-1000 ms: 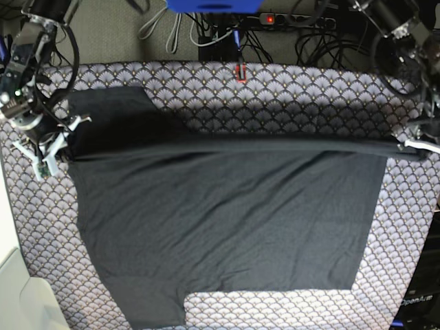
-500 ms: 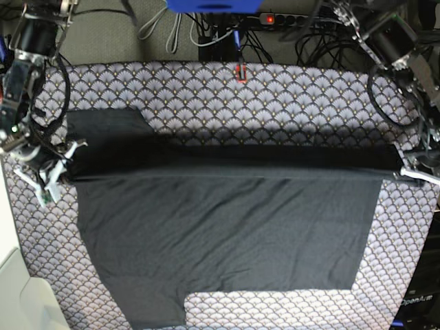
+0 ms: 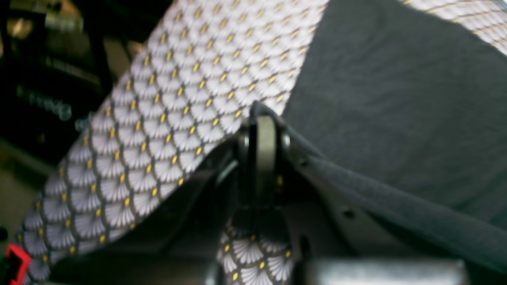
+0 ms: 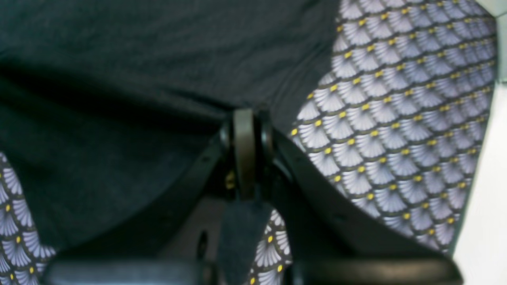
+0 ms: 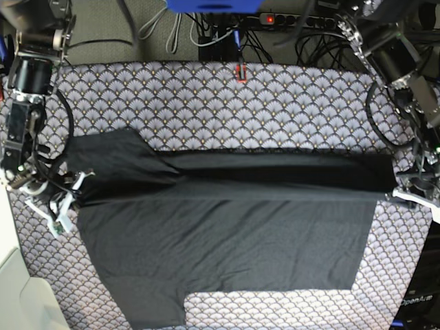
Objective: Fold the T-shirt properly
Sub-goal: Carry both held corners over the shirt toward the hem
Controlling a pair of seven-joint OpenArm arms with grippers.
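The dark charcoal T-shirt [image 5: 227, 240] lies plain side up on the patterned cloth, its far half being carried toward the near edge as a taut fold [image 5: 234, 185]. My left gripper [image 5: 405, 189] is shut on the shirt's edge at the right; the left wrist view shows its fingers [image 3: 264, 158] pinching dark fabric [image 3: 396, 99]. My right gripper [image 5: 65, 199] is shut on the shirt's edge at the left; the right wrist view shows its fingers [image 4: 244, 154] clamped on dark fabric [image 4: 119, 79]. One sleeve [image 5: 113, 155] trails behind; the other sleeve [image 5: 155, 309] lies near the front edge.
The purple-white scallop-patterned cloth [image 5: 275, 103] covers the table. A red clip [image 5: 240, 71] sits at its far edge, with cables and a power strip [image 5: 289, 20] behind. A white surface [image 5: 20, 302] lies at the front left.
Both grippers have pulled the held shirt edge toward the near side, moving the fold line down over the lower half. The far sleeve has followed.
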